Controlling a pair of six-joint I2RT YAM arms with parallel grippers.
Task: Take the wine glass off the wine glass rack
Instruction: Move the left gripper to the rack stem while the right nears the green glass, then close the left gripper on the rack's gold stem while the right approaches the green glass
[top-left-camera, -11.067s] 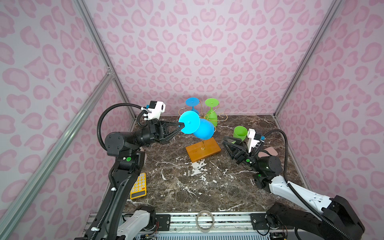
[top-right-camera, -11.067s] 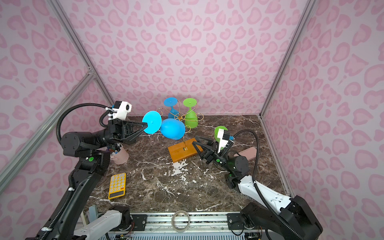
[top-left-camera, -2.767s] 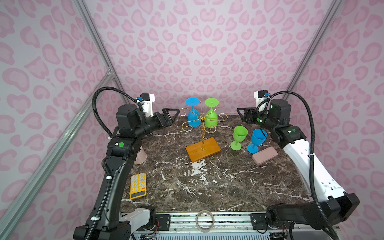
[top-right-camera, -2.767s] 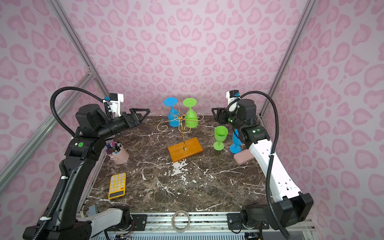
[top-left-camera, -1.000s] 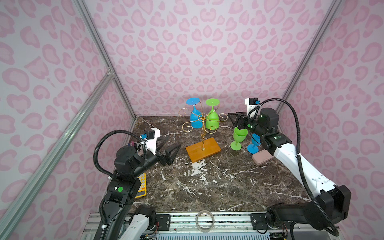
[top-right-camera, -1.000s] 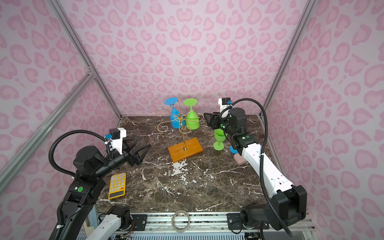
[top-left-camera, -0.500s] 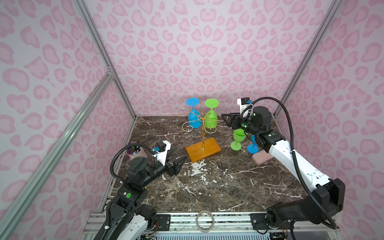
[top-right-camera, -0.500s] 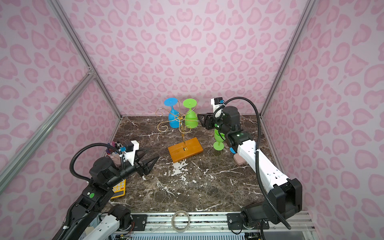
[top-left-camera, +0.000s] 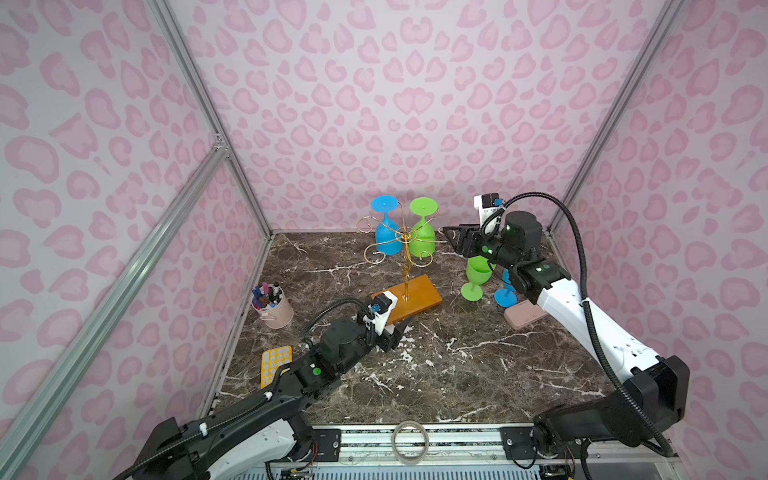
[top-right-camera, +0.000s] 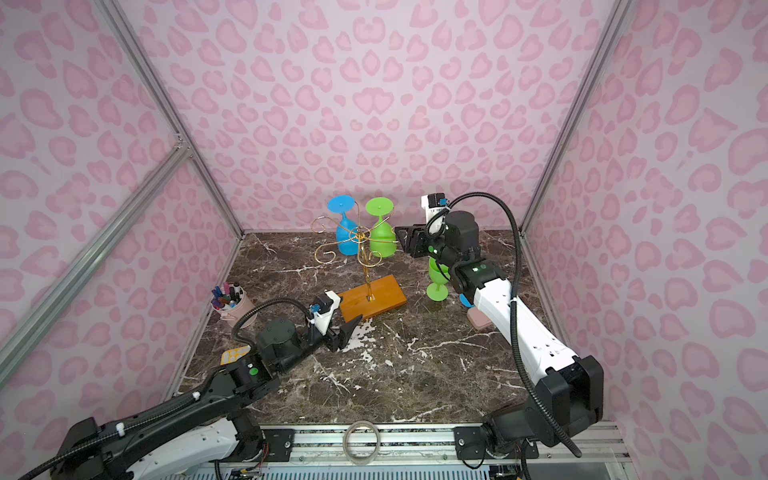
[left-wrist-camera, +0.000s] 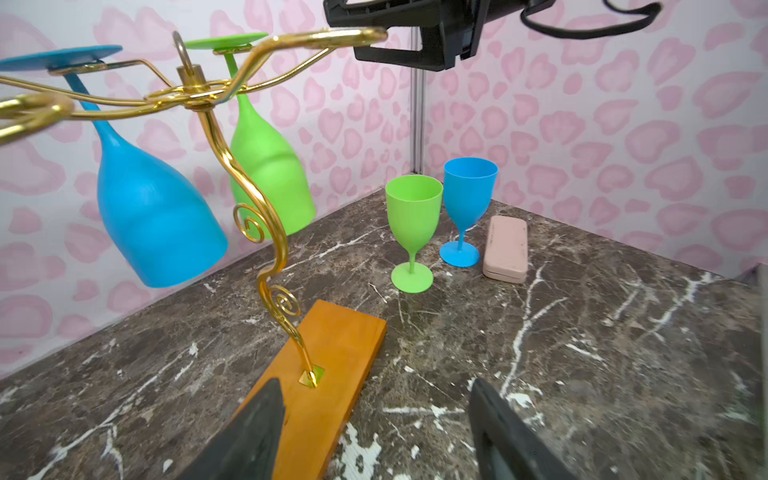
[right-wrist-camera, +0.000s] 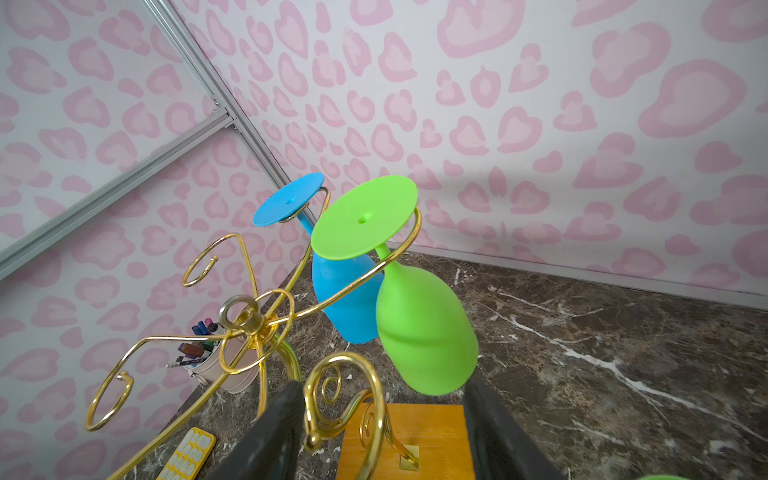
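The wine glass rack (top-left-camera: 405, 249), gold wire on an orange wooden base (top-left-camera: 417, 297), stands mid-table. A blue wine glass (top-left-camera: 386, 239) and a green wine glass (top-left-camera: 422, 243) hang upside down from it at the back. My right gripper (top-left-camera: 446, 237) is raised and open just right of the hanging green glass (right-wrist-camera: 424, 332), with a gold scroll arm (right-wrist-camera: 345, 395) between its fingers. My left gripper (top-left-camera: 399, 328) is open above the table by the base's near corner (left-wrist-camera: 328, 374). One finger (left-wrist-camera: 257, 424) overlaps the wood.
A green goblet (top-left-camera: 476, 274) and a blue goblet (top-left-camera: 505, 296) stand upright under my right arm, beside a pink case (top-left-camera: 525, 318). A pink pen cup (top-left-camera: 272, 309) and a yellow calculator (top-left-camera: 274, 363) sit at the left wall. A tape ring (top-left-camera: 411, 442) lies on the front rail.
My left arm dropped from beside the rack toward its base, its jaws opening. My right gripper moved toward the back, closer to the hanging green glass.
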